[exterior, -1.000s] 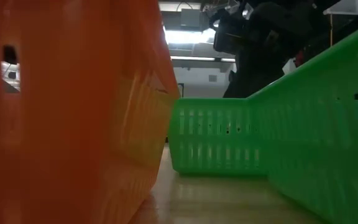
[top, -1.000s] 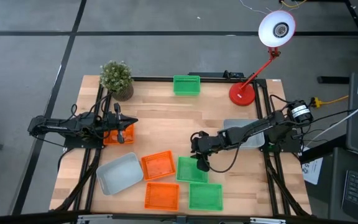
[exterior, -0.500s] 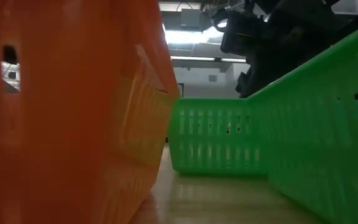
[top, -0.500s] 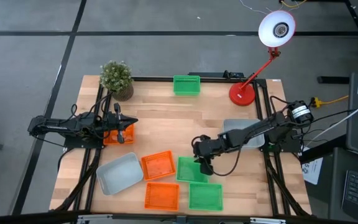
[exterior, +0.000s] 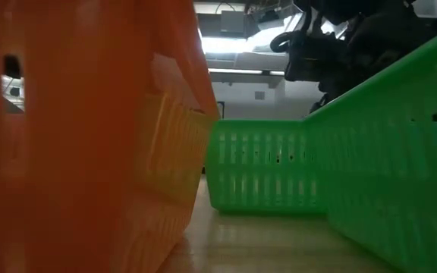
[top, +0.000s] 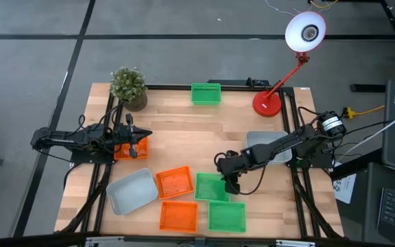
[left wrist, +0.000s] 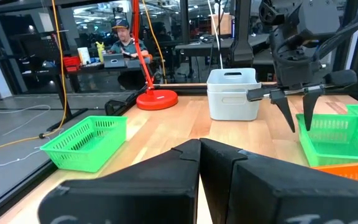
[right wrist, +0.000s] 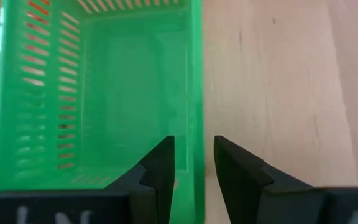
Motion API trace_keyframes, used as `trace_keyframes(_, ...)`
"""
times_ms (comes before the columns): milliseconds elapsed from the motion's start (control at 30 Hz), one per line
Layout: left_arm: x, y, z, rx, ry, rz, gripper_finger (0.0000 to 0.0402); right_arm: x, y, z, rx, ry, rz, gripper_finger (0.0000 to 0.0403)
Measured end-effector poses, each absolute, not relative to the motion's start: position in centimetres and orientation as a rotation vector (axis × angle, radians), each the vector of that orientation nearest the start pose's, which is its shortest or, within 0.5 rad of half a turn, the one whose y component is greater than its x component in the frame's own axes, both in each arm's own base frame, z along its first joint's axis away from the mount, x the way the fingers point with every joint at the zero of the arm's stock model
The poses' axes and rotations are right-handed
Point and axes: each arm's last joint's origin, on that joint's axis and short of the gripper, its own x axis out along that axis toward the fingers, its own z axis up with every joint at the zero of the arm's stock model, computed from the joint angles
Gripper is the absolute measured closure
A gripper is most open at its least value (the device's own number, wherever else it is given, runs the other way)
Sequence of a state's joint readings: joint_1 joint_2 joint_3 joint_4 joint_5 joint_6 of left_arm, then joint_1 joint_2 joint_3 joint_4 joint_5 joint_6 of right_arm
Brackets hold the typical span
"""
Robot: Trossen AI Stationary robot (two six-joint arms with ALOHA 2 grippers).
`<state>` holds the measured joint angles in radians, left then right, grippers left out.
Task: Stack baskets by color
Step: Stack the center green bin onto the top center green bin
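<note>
My right gripper (top: 230, 186) (right wrist: 192, 146) is open and points steeply down over a green basket (top: 208, 186) near the table's front. One finger stands inside the basket's right wall (right wrist: 195, 118) and one outside, both apart from it. Around this basket sit two orange baskets (top: 175, 182) (top: 178, 215), another green one (top: 226, 216) and a grey one (top: 132, 190). A third green basket (top: 206, 93) rests at the far edge. My left gripper (top: 140, 141) (left wrist: 199, 152) is shut and level above an orange basket (top: 125, 151) at the left.
A grey bin (top: 265, 147) lies partly under my right arm. A red lamp (top: 267, 103) stands at the far right and a potted plant (top: 129, 87) at the far left. Bare wood lies across the table's middle (top: 184, 134). A person sits in the room beyond the table (left wrist: 124, 38).
My right gripper has shifted a little toward the table's right edge, from over the green basket's inside to astride its right wall, and has tipped more steeply down. Its fingers have kept the same gap. No basket has moved.
</note>
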<state>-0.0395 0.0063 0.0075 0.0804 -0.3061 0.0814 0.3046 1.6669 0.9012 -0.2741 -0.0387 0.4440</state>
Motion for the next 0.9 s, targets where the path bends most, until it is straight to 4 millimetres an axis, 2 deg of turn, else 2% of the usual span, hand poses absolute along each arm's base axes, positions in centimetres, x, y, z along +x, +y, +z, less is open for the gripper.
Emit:
trace_keyframes(100, 9.6, 0.5, 17.2, 0.069, -0.058, 0.269, 0.0401, 29.8, 9.5, 15.6, 0.263, 1.083, 0.085, 0.0309)
trace_keyframes(267, 9.6, 0.5, 17.1, 0.070, -0.050, 0.268, 0.0401, 29.7, 9.6, 15.6, 0.302, 1.096, 0.097, 0.0390)
trace_keyframes(467, 9.6, 0.5, 17.1, 0.071, -0.049, 0.268, 0.0401, 29.9, 9.5, 16.4, 0.306, 1.134, 0.069, 0.0397)
trace_keyframes(600, 9.6, 0.5, 17.1, 0.071, -0.049, 0.268, 0.0401, 30.5, 8.9, 18.8, 0.171, 1.201, -0.015, 0.0399)
trace_keyframes(800, 9.6, 0.5, 17.1, 0.071, -0.047, 0.268, 0.0401, 31.8, 7.9, 24.7, -0.109, 1.179, -0.111, 0.0400)
trace_keyframes(900, 9.6, 0.5, 17.1, 0.071, -0.047, 0.268, 0.0401, 32.4, 6.8, 27.5, -0.253, 1.149, -0.174, 0.0401)
